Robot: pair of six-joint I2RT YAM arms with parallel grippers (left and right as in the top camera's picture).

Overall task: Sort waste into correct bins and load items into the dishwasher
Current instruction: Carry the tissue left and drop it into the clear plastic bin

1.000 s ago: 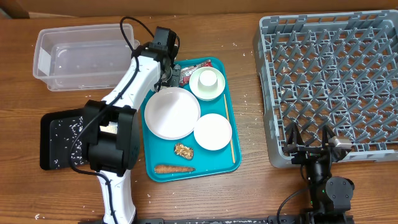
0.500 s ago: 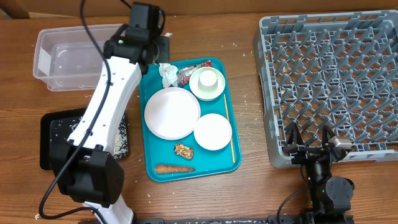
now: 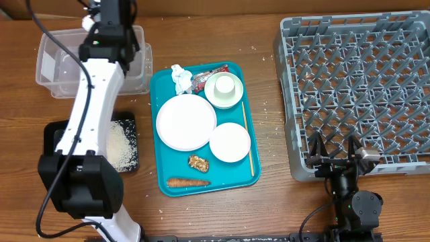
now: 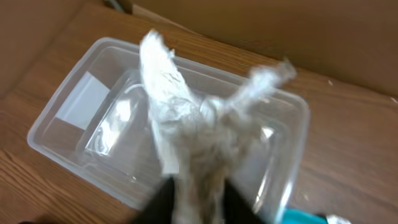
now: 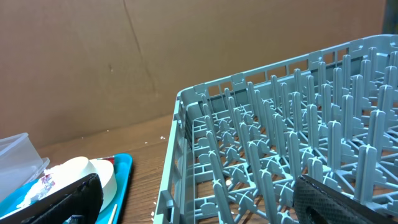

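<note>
White crumpled wad (image 4: 186, 124): in left wrist view the left gripper (image 4: 196, 199) is pinching it over the clear tub (image 4: 68, 106). In the overhead view the arm is hiding that. There the napkin (image 3: 179, 78) is lying on the teal tray (image 3: 228, 176), rice (image 3: 119, 144) is sitting in the black tray (image 3: 48, 144), and the right gripper (image 3: 332, 141) is resting spread wide by the grey rack (image 3: 289, 121).

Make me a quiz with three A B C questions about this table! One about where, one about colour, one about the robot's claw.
1. Where is the carrot? A on the teal tray B inside the cup C on the floor
2. What colour is the dish rack? A red B grey C yellow
3. The right gripper jaws are: A shut on a spoon B wide open C holding the carrot
Answers: 1 A, it lies on the teal. 2 B, walls and pegs are grey. 3 B, they stand apart with nothing between.
</note>
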